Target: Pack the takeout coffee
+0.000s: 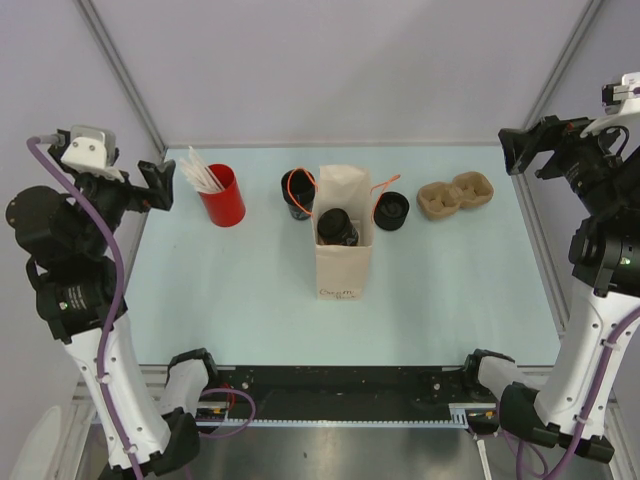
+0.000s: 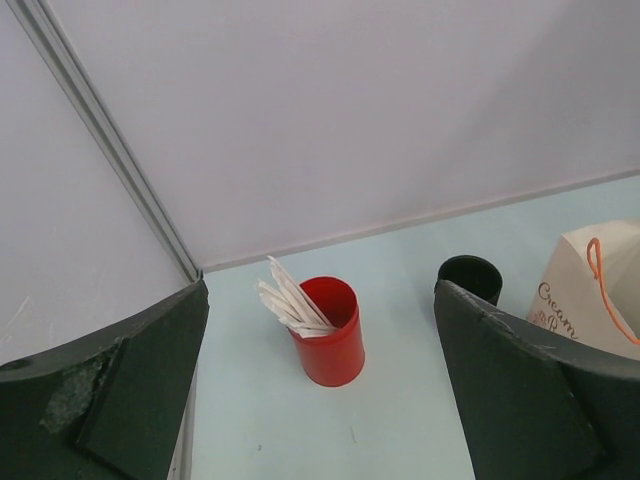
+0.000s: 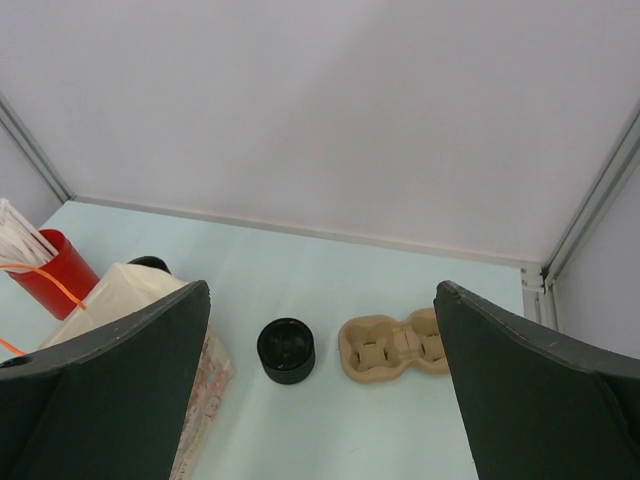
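A black takeout coffee cup (image 1: pixel 298 196) stands open on the table just left of the upright paper bag (image 1: pixel 343 250). It also shows in the left wrist view (image 2: pixel 470 277) and peeks out behind the bag in the right wrist view (image 3: pixel 150 263). A second black round item (image 1: pixel 337 226) sits inside the bag. My left gripper (image 1: pixel 158 186) is open and empty, raised at the table's far left, facing the red cup (image 2: pixel 328 330). My right gripper (image 1: pixel 518 150) is open and empty, raised at the far right.
The red cup with white sticks (image 1: pixel 222 195) stands left of the black cup. A squat black round piece (image 1: pixel 391 210) and a cardboard cup carrier (image 1: pixel 455 195) lie right of the bag. Grey walls enclose the back and sides.
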Tool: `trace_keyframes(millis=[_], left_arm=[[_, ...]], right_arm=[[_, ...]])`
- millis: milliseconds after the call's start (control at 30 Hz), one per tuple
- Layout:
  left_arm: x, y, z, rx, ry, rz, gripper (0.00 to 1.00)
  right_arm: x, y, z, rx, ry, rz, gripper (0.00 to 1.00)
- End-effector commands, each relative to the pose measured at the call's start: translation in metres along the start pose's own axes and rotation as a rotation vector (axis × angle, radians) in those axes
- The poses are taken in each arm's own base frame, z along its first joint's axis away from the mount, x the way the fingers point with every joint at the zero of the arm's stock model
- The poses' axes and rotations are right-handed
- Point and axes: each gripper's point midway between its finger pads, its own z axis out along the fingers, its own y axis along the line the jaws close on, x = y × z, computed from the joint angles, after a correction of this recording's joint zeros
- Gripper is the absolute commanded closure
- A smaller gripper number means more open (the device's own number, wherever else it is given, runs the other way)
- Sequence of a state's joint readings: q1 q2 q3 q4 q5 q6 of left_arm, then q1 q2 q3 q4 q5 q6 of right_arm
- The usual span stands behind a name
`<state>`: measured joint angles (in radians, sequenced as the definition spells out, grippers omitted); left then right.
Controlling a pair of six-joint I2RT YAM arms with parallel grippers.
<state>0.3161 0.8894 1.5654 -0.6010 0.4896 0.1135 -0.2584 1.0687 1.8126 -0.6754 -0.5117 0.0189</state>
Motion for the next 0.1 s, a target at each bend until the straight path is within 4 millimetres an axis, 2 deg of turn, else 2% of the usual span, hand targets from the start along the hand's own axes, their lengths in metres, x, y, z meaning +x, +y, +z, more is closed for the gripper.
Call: trace_keyframes(millis=[0, 67], left_arm=[[-0.0012, 0.0018, -0.001, -0.012, -0.008, -0.01, 0.0], [-0.0013, 0.002, -0.0012, -0.014, -0.009, -0.007, 0.0]], right_arm=[[-0.009, 0.0013, -0.0021, 0.001, -0.033, -0.005, 0.0], [-0.0083, 0.0026, -0.0019, -0.007, -0.031, -0.002, 0.0]])
